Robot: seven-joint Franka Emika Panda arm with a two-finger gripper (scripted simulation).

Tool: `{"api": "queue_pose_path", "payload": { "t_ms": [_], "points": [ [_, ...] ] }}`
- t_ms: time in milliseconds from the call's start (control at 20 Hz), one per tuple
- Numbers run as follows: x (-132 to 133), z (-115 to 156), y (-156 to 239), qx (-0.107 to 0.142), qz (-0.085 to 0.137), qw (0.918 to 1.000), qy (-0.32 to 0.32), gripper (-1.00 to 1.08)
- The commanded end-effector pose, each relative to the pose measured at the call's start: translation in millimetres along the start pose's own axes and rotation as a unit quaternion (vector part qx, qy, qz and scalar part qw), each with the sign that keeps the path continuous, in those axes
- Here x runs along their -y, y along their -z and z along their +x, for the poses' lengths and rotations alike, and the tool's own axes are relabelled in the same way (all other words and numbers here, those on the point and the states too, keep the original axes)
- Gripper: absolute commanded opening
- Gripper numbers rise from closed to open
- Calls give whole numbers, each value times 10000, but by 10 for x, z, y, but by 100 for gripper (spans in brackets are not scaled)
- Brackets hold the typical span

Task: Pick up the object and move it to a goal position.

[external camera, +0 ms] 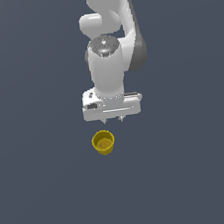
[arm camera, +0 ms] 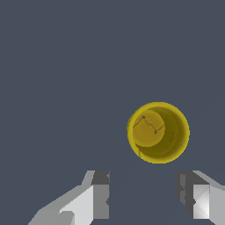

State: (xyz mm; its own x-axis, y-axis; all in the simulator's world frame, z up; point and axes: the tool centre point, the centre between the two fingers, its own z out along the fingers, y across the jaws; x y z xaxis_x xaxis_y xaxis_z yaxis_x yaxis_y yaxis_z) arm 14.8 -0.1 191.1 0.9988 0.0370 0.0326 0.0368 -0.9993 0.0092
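The task looks barely begun: the small mustard-yellow round cup with a lipped rim [external camera: 103,142] stands upright and ungrasped on the flat dark grey counter [external camera: 44,193], and no goal marker is visible. The white arm hangs above, wrist pointing down, its white tool [external camera: 113,119] near the cup but apart from it, offset to one side. In the wrist view the tool's fingers [arm camera: 100,193] are spread wide, holding nothing.

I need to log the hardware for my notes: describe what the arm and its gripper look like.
The arm is glossy white with rounded segments, dark grey at the joints and a grey cap on top. The gripper has a wide, boxy white body with a small dark marking on one end. Its fingers are blocky, white and grey. No cables show.
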Motion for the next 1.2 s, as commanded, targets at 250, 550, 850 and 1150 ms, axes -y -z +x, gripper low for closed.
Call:
{"api": "queue_pose_path", "payload": {
  "t_ms": [250,550,850,1150],
  "points": [
    [-101,79,-94,155,4,9994,305,28],
    [-259,185,-242,386,39,9963,770,28],
    [-483,295,-452,686,142,9880,1379,28],
    [-711,364,-666,954,300,9757,1948,28]
  ]
}}
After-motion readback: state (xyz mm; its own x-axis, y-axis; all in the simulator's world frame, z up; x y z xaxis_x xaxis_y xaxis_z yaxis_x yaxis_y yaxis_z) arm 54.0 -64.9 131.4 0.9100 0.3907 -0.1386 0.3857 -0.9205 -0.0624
